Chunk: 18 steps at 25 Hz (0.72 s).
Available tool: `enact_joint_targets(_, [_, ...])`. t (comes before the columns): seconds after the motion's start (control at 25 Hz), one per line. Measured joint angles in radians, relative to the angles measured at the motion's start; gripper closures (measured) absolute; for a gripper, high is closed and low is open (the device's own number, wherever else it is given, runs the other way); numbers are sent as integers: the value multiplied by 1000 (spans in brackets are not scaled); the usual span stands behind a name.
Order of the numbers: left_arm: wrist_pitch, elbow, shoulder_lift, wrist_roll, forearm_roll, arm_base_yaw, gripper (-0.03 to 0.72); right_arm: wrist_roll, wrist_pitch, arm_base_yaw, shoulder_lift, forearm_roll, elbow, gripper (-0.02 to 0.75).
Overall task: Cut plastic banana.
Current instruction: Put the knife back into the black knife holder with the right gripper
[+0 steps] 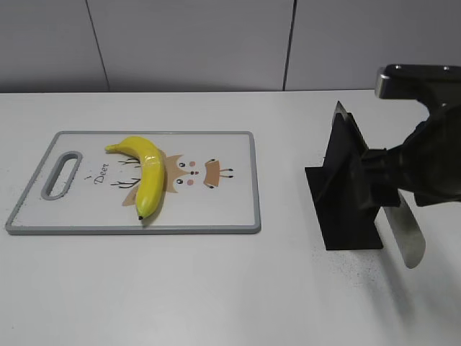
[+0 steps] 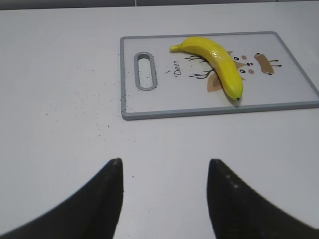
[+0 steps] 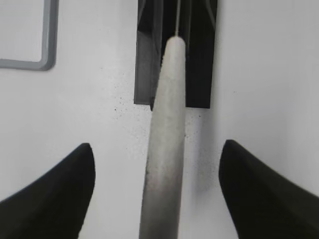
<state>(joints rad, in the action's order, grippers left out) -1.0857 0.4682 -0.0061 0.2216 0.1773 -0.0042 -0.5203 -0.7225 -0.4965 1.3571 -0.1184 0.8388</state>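
Slanted front view; two low wrist views

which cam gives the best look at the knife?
Exterior view: the knife shows side-on, handle slanting down beside the black knife stand, near the right gripper. Right wrist view shows only its pale handle, lengthwise. Left wrist view misses it.

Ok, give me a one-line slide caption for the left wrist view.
Open left gripper hovers over bare table, short of the cutting board where the plastic banana lies uncut.
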Motion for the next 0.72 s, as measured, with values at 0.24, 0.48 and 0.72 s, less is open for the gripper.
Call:
enact_joint_targets(0.24, [0,0,0,0,0,0,162,168,-113,0,-168,53,59,152])
enact_joint_targets(0.48, [0,0,0,0,0,0,162,455,-180,0,-427,127,-22,152])
enact_joint_targets(0.72, [0,0,0,0,0,0,162,520,-199,0,-735,128,-207,152])
